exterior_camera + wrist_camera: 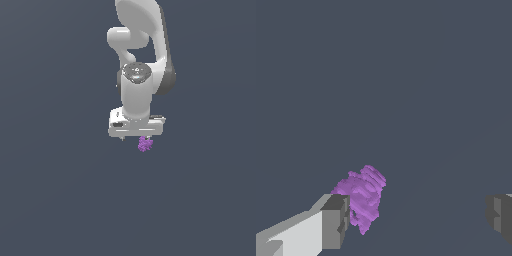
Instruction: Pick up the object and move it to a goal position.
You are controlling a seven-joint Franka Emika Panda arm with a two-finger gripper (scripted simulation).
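Observation:
The object (pixel 145 144) is a tiny bright purple knobbly cluster just below the white hand of my gripper (pixel 137 138) in the exterior view. In the wrist view the object (pixel 362 194) lies between the jaws, close against one grey-tipped finger (pixel 335 221) and far from the other finger (pixel 501 215). My gripper (pixel 417 219) is open wide, with a large gap between the object and the far finger. I cannot tell whether the near finger touches the object. No goal marker shows in either view.
The plain dark grey-blue floor (pixel 60 200) fills both views. The white arm (pixel 142 55) rises behind and above the gripper in the exterior view.

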